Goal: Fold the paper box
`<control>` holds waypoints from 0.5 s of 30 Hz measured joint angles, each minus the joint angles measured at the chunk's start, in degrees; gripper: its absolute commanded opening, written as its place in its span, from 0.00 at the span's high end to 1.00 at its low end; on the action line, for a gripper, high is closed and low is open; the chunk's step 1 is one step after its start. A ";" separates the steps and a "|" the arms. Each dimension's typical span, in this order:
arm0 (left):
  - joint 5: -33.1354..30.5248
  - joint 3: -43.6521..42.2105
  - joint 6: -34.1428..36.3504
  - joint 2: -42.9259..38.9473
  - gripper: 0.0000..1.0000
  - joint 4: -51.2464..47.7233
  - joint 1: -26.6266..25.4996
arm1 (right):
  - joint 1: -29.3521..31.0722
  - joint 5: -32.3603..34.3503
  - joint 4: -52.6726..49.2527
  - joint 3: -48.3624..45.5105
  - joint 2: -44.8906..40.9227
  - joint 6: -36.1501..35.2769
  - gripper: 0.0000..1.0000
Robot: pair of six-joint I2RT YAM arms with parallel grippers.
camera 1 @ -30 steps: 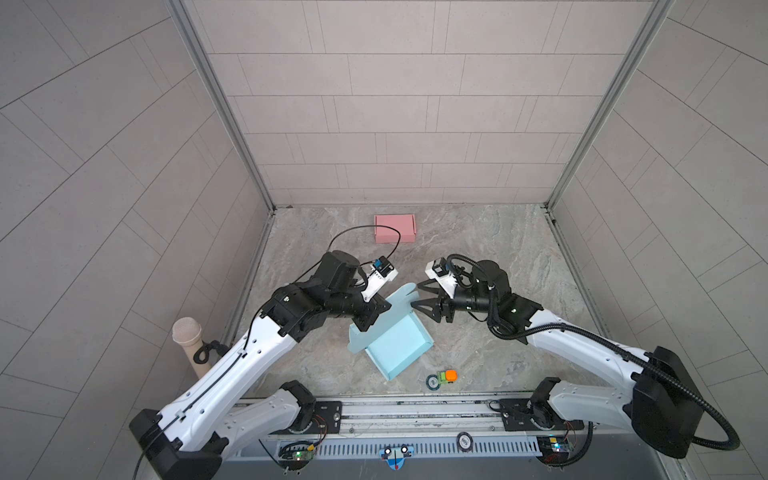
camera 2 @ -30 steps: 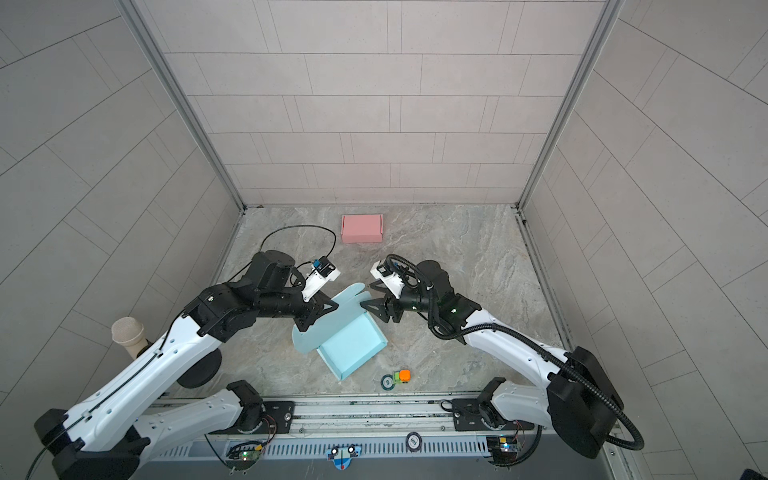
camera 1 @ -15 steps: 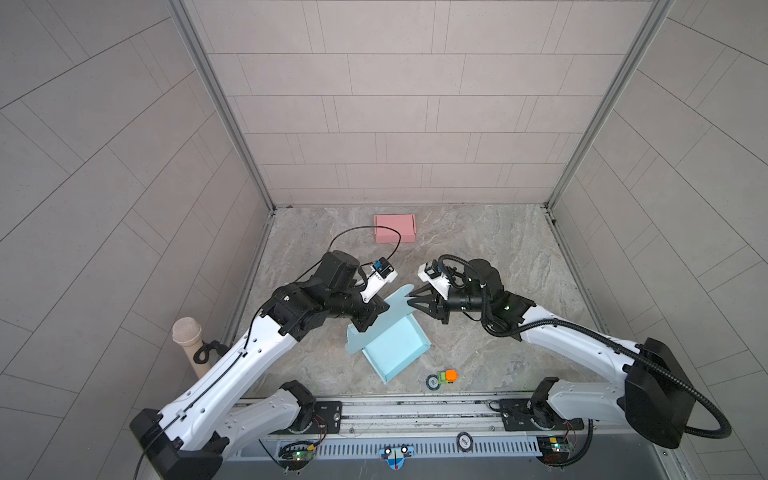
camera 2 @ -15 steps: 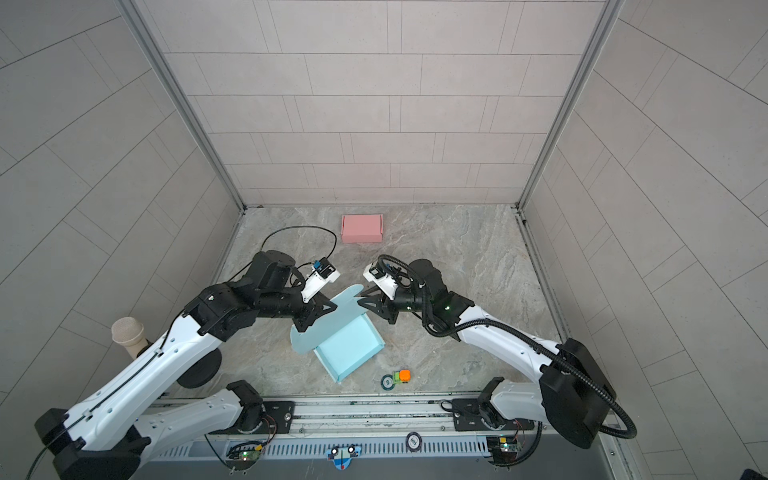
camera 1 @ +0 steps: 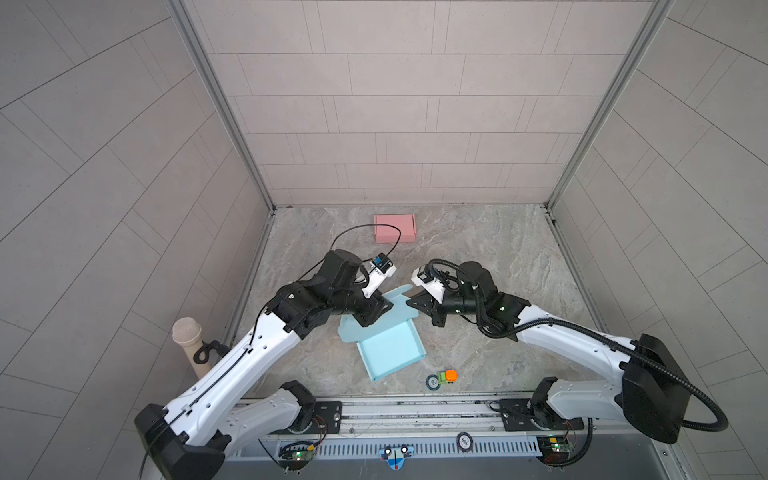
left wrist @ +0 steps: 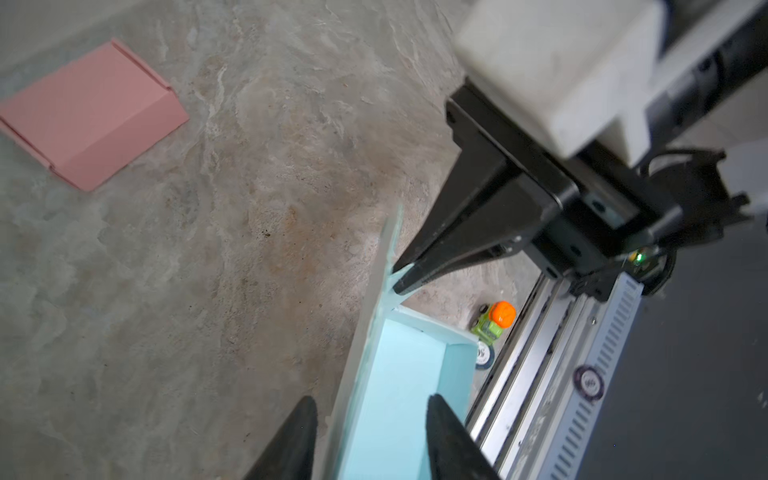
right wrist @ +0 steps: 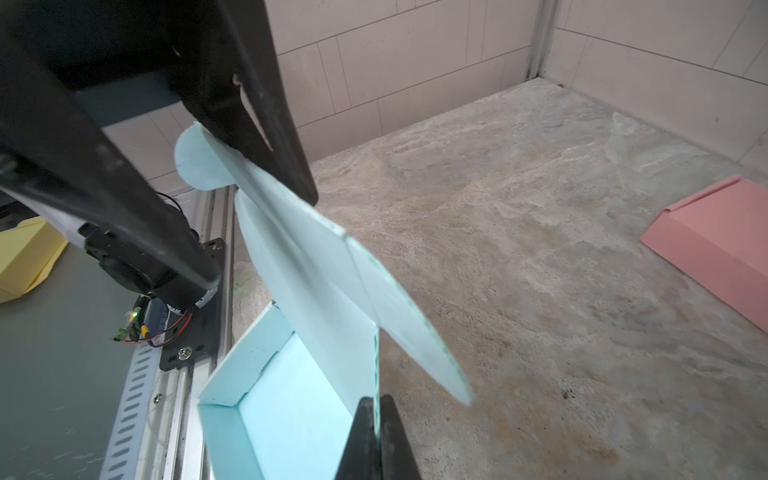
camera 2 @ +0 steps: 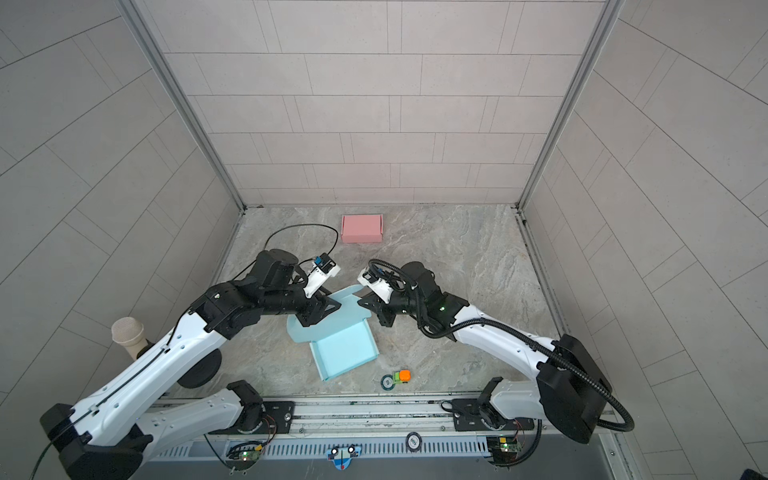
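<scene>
The light blue paper box (camera 1: 392, 349) lies centre-near on the marbled stone counter (camera 1: 498, 257), with the left claw (camera 1: 376, 313) at its far-left side and the right claw (right wrist: 376, 415) at its far-right. The pink folded paper box (camera 1: 395, 227) lies well behind it, by the far wall. A small green-and-orange toy truck (camera 1: 448, 376) sits near-right of the blue box.

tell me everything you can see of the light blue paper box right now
The light blue paper box looks like thin matte card, half folded: a shallow open tray with low walls sits skewed on the grey marbled tabletop near the front rail. Its hinged lid, with rounded side flaps, stands raised at the tray's far wall. The right gripper is shut on the lid's edge; the left gripper is open, its jaws either side of the lid panel.
</scene>
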 measured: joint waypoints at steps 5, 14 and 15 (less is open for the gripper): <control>-1.53 -8.33 -7.45 -2.51 0.12 8.31 3.08 | -2.08 4.02 -1.68 0.17 1.68 -0.13 1.00; -6.78 -22.21 -20.15 -5.70 0.02 20.22 6.01 | -6.16 6.03 -5.25 2.82 8.94 0.33 1.00; -6.86 -23.50 -21.31 -5.70 0.02 21.53 7.06 | -6.16 6.08 -5.53 3.23 9.31 0.33 1.00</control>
